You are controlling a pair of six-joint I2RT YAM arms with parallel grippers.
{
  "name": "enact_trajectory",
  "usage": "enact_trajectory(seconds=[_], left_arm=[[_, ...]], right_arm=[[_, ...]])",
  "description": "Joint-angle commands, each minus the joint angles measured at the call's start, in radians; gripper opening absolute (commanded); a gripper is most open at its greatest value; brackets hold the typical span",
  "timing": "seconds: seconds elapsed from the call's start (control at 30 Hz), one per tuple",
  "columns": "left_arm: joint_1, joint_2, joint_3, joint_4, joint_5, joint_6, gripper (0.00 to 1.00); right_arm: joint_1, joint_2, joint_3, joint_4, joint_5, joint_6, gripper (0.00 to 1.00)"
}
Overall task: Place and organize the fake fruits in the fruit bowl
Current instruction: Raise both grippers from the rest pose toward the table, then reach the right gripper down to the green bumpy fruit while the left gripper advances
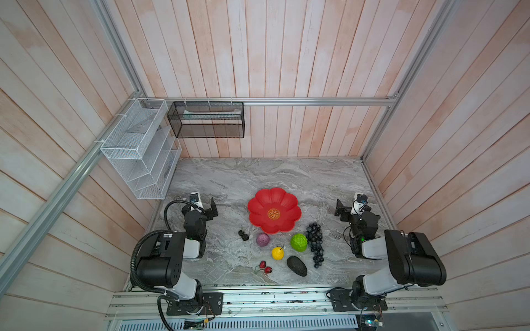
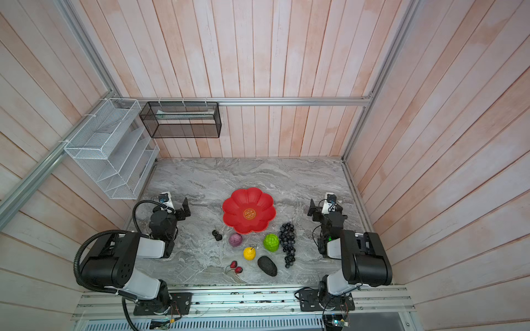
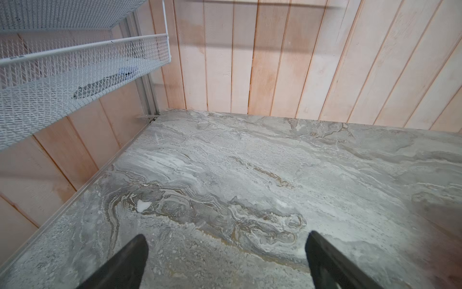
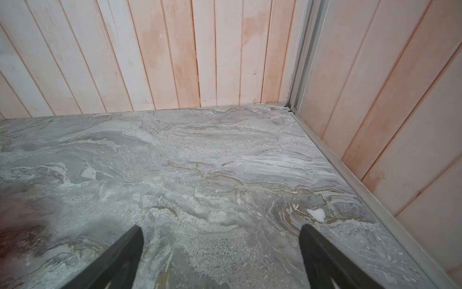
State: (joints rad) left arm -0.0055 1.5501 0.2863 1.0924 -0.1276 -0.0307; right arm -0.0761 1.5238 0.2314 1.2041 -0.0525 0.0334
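As seen in both top views, the red bowl (image 1: 274, 210) sits midway on the table (image 1: 243, 177). Outside it, nearer the front edge, lie berries (image 1: 243, 235), purple fruit (image 1: 263, 239), lemon (image 1: 278, 253), green ball (image 1: 298, 242), grapes (image 1: 315, 243) just beside it, avocado (image 1: 296, 266) and strawberries (image 1: 265, 267).

Left wrist view: left gripper (image 3: 226, 235) jaws spread wide over marble, white basket (image 3: 75, 75) close by.

Right wrist view: right gripper (image 4: 220, 226) jaws spread wide, gripping nothing.

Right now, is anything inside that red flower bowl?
The red bowl holds no fruit, only its gold emblem at the middle. Its whole inside shows from above; the table under it is covered.
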Motion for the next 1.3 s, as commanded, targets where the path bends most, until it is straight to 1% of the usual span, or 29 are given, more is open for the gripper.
enact_trajectory(seconds=[0.0, 0.7, 0.73, 0.8, 0.83, 0.9, 0.93, 0.97, 1.0, 1.03, 1.1, 1.17, 1.23, 1.27], left_arm=[[0.004, -0.007, -0.005, 0.033, 0.009, -0.008, 1.00], [0.005, -0.008, -0.003, 0.030, 0.011, -0.008, 1.00], [0.006, -0.009, -0.005, 0.031, 0.011, -0.008, 1.00], [0.005, -0.018, 0.007, 0.014, -0.001, -0.010, 1.00], [0.002, -0.040, 0.030, -0.040, -0.018, -0.013, 1.00], [0.001, -0.094, 0.136, -0.278, -0.069, -0.030, 1.00], [0.001, -0.110, 0.190, -0.383, -0.076, -0.031, 1.00], [-0.001, -0.123, 0.230, -0.452, -0.072, -0.028, 1.00], [-0.004, -0.133, 0.263, -0.508, -0.081, -0.033, 1.00], [-0.011, -0.145, 0.304, -0.591, -0.116, -0.060, 1.00], [-0.022, -0.173, 0.382, -0.764, -0.152, -0.141, 1.00], [-0.055, -0.194, 0.462, -0.940, -0.193, -0.206, 1.00], [-0.113, -0.211, 0.505, -1.040, -0.247, -0.229, 1.00], [-0.148, -0.222, 0.523, -1.085, -0.265, -0.232, 1.00]], right_arm=[[0.006, -0.001, 0.009, 0.016, 0.012, 0.008, 0.98], [0.009, -0.001, 0.011, 0.013, 0.013, 0.007, 0.98], [0.008, -0.002, 0.011, 0.014, 0.019, 0.008, 0.98], [0.015, -0.022, 0.014, 0.017, 0.091, 0.029, 0.98], [0.015, -0.052, 0.022, -0.011, 0.105, 0.034, 0.98], [0.029, -0.133, 0.045, -0.126, 0.105, 0.012, 0.98], [0.043, -0.173, 0.059, -0.178, 0.128, 0.005, 0.98], [0.047, -0.208, 0.076, -0.229, 0.133, 0.018, 0.98], [0.046, -0.235, 0.098, -0.282, 0.138, 0.046, 0.98], [0.045, -0.263, 0.127, -0.368, 0.150, 0.076, 0.97], [0.045, -0.305, 0.207, -0.532, 0.158, 0.151, 0.91], [0.051, -0.339, 0.290, -0.691, 0.097, 0.210, 0.86], [0.079, -0.357, 0.343, -0.803, 0.043, 0.249, 0.83], [0.109, -0.363, 0.375, -0.882, 0.030, 0.252, 0.82]])
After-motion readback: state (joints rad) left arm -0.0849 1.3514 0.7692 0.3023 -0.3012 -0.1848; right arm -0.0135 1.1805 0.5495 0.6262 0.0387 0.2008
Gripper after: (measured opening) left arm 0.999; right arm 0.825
